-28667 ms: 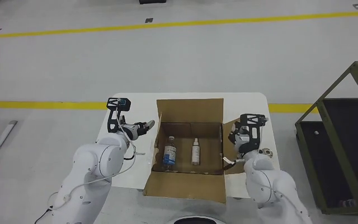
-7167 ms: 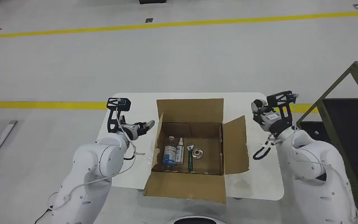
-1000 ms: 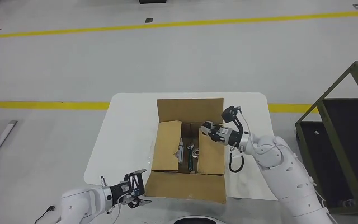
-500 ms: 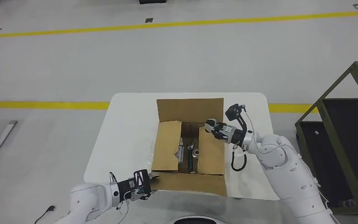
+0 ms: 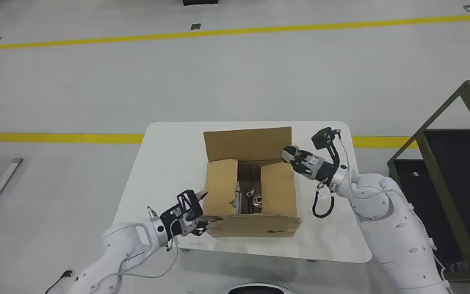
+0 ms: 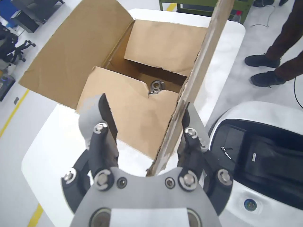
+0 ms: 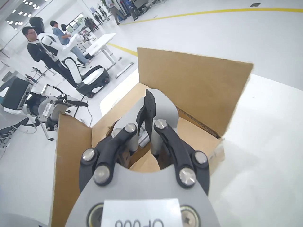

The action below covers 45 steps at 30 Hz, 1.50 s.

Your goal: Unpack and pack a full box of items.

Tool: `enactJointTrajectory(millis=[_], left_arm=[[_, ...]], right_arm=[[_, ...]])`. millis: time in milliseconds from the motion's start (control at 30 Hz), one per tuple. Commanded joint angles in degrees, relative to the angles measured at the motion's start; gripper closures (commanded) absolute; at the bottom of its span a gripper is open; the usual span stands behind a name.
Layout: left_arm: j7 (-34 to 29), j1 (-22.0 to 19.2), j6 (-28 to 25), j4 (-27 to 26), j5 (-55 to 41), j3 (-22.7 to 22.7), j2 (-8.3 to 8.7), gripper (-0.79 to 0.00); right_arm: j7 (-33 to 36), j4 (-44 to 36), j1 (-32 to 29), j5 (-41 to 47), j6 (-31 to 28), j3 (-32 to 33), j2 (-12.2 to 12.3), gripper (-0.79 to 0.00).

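The left gripper (image 6: 142, 106) gapes wide at the near left corner of the box (image 5: 253, 224), straddling its upright near flap (image 6: 213, 36), whose edge touches one finger. The right gripper (image 7: 148, 107), pinched closed on nothing, hangs over the box's far right corner. The side flaps (image 5: 220, 184) fold inward, a metal part (image 6: 156, 86) showing between them.

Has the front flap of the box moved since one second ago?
Yes. The front flap has swung up from lying outward over the near edge of the table to nearly upright, with the left end effector at it.
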Motion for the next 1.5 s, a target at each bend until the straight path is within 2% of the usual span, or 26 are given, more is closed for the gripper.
enactJointTrajectory(millis=[0, 233, 433, 567, 733, 967, 1067, 1300, 1467], left_arm=[[-1.5, -1.0, 2.8, 1.0, -1.4, 0.9, -0.39, -0.785], [-3.5, -4.3, 6.9, 3.7, -2.5, 3.4, -1.38, -0.785], [-7.0, -6.7, 12.0, 7.0, -3.1, 5.5, -2.33, -0.785], [-9.3, -8.4, 13.7, 9.1, -4.4, 6.7, -2.94, -0.785], [-10.3, -9.6, 14.2, 10.8, -4.8, 7.2, -3.34, -0.785], [-11.5, -10.2, 14.4, 11.8, -6.2, 6.8, -3.64, -0.785], [-12.1, -10.3, 14.2, 11.9, -6.2, 6.5, -3.68, -0.785], [-13.0, -10.2, 14.5, 12.6, -6.5, 6.3, -3.89, -0.785], [-13.0, -10.3, 14.9, 12.8, -6.4, 6.4, -4.07, -0.785]], right_arm=[[1.1, -0.5, 0.5, -1.4, 2.5, 0.7, 0.2, 0.0], [-0.3, 0.3, 1.7, -1.2, 9.5, 3.5, 0.4, 0.0], [-1.5, 7.2, 4.7, 1.0, 16.4, 4.1, 0.1, 0.0], [-1.3, 12.1, 8.6, -0.1, 20.1, 2.1, -0.3, 0.0], [-0.5, 18.4, 14.6, -1.9, 22.6, -3.6, -1.5, 0.0], [1.6, 29.9, 23.5, 2.3, 19.9, -11.3, -4.3, 0.0], [2.9, 33.1, 26.0, 3.7, 15.9, -13.1, -5.0, 0.0], [7.7, 37.3, 28.5, 6.8, 7.1, -14.4, -5.5, 0.0], [11.2, 36.3, 28.3, 7.5, 3.7, -14.2, -5.1, 0.0]])
